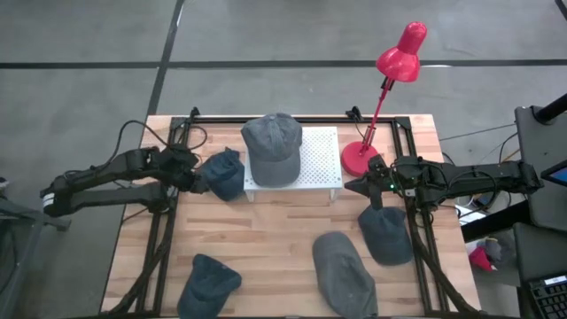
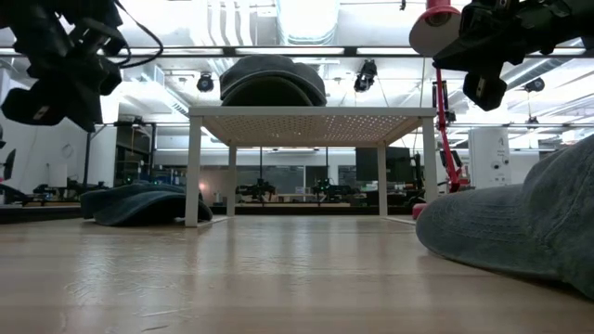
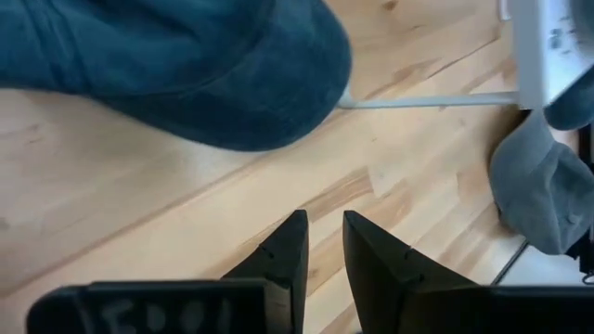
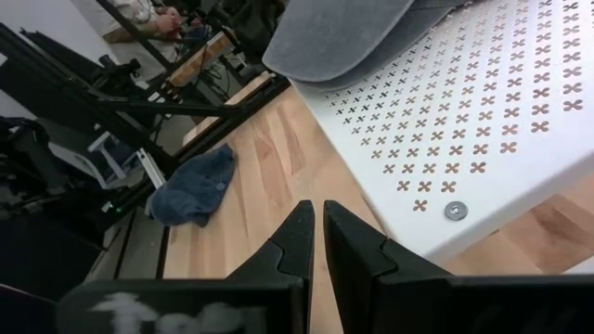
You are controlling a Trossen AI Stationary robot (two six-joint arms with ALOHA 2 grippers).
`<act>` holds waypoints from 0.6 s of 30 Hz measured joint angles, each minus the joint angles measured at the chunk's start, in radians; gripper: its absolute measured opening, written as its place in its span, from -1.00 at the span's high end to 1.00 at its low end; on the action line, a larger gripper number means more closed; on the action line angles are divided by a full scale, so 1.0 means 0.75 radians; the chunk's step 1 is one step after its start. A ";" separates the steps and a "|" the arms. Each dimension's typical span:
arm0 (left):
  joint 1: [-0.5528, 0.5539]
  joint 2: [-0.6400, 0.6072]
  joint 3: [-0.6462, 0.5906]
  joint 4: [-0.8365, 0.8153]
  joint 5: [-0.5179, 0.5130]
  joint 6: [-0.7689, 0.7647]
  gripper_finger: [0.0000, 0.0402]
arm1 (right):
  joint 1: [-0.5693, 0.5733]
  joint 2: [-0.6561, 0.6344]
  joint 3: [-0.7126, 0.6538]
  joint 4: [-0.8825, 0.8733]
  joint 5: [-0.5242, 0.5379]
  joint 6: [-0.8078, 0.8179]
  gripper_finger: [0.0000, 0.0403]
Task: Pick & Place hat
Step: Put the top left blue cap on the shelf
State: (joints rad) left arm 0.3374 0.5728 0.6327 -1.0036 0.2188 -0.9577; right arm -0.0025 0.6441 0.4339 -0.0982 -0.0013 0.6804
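A grey cap (image 1: 272,146) lies on the white perforated stand (image 1: 319,168), and it also shows in the low view as the grey cap (image 2: 272,82). A dark blue cap (image 1: 223,173) rests on the table against the stand's left side. My left gripper (image 1: 197,177) hovers just left of that cap, shut but for a narrow gap and holding nothing. In its wrist view the left gripper (image 3: 325,232) points at bare wood below the blue cap (image 3: 186,65). My right gripper (image 1: 368,188), also the right gripper (image 4: 318,223), is shut and empty, raised beside the stand's right edge.
A second dark blue cap (image 1: 386,235) lies near the right edge, another grey cap (image 1: 344,270) near the front middle, and a third blue cap (image 1: 208,283) at the front left. A red desk lamp (image 1: 359,158) stands right of the stand. Bare wood lies in the table's middle.
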 joint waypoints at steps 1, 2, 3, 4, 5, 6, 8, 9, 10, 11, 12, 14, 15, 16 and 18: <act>0.000 0.001 -0.004 -0.001 0.000 -0.006 0.63 | 0.000 0.000 0.000 0.000 0.000 0.000 0.87; 0.000 0.001 -0.005 0.000 -0.001 -0.007 0.61 | 0.000 0.000 0.000 0.000 0.000 0.000 0.87; 0.000 0.000 -0.005 0.002 -0.003 -0.007 0.60 | 0.001 0.000 0.000 0.000 0.000 0.000 0.87; 0.000 0.000 -0.005 0.001 -0.010 -0.007 0.58 | 0.000 0.000 0.000 0.000 0.000 0.000 0.87; 0.000 0.000 -0.005 0.001 -0.019 -0.008 0.56 | 0.000 -0.001 0.000 0.000 0.000 0.000 0.87; 0.000 0.000 -0.005 0.001 -0.028 -0.009 0.54 | 0.000 0.000 0.000 0.000 0.000 0.000 0.87; 0.000 0.000 -0.005 0.001 -0.057 -0.010 0.49 | 0.000 -0.001 0.000 0.000 0.000 0.000 0.87; 0.000 0.000 -0.005 0.001 -0.069 -0.011 0.46 | 0.000 0.000 0.000 0.000 0.000 0.000 0.87; 0.000 0.000 -0.005 0.001 -0.083 -0.011 0.44 | 0.000 0.000 0.000 0.000 0.000 0.000 0.87; 0.000 0.000 -0.006 0.001 -0.094 -0.011 0.41 | 0.001 0.000 0.000 0.000 0.000 0.000 0.87; 0.000 0.000 -0.008 0.001 -0.099 -0.011 0.38 | 0.000 -0.001 0.000 0.000 0.000 0.000 0.87; 0.000 0.000 -0.018 0.002 -0.109 -0.018 0.32 | 0.000 -0.001 0.000 0.000 0.000 0.000 0.87; 0.001 0.000 -0.026 0.001 -0.109 -0.022 0.29 | 0.001 0.000 0.000 0.000 0.000 0.000 0.87; 0.000 0.000 -0.035 0.001 -0.110 -0.025 0.26 | 0.001 -0.001 0.000 0.000 0.000 0.000 0.87; 0.000 0.000 -0.060 0.002 -0.110 -0.049 0.19 | 0.001 0.000 0.000 0.000 0.000 0.000 0.87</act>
State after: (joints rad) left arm 0.3376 0.5728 0.5880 -1.0023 0.1364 -0.9945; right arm -0.0021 0.6441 0.4339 -0.0982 -0.0013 0.6804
